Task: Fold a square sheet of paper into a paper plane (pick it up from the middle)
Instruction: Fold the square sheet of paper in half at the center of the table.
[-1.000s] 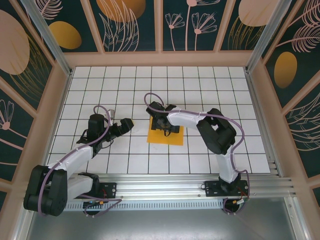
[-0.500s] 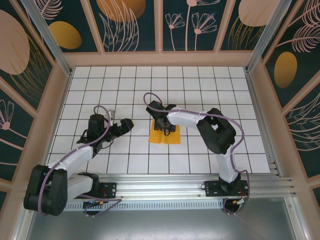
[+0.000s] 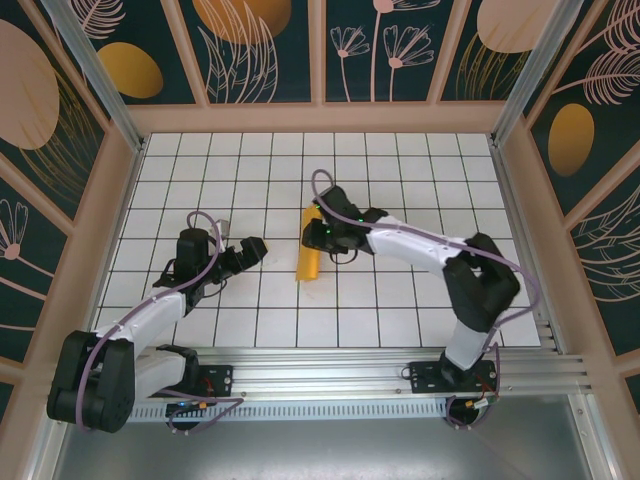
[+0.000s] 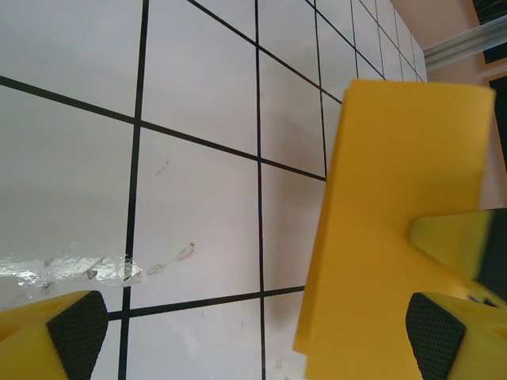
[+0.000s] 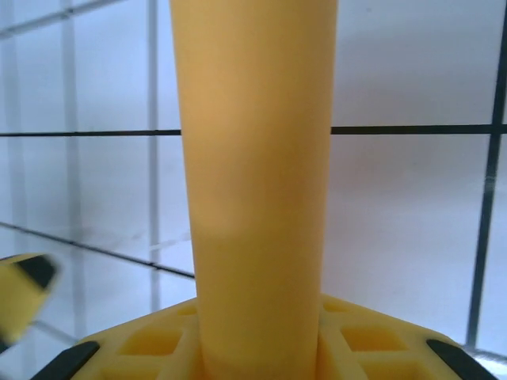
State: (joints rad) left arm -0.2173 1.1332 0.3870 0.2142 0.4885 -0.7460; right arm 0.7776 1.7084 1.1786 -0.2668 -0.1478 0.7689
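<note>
I'm seeing the right gripper [image 3: 318, 238] clamping the thin orange-yellow square sheet of paper [image 3: 308, 262] at its middle, over the white gridded tabletop [image 3: 400, 170]. From the top camera the sheet is looking bunched into a narrow strip, running from the fingers toward the near side. The right wrist camera is giving what the top one isn't: the sheet [image 5: 253, 158] is rising as a curved column straight out from between the right fingers [image 5: 70, 364], with the tiles behind it. The left gripper [image 3: 255, 246] is sitting just left of the sheet with its fingers wide apart, holding nothing. The left wrist camera is showing the sheet's broad flat face [image 4: 396, 182] beside the right-hand one of the left fingers [image 4: 75, 324]. I can't tell whether the sheet is touching the table.
</note>
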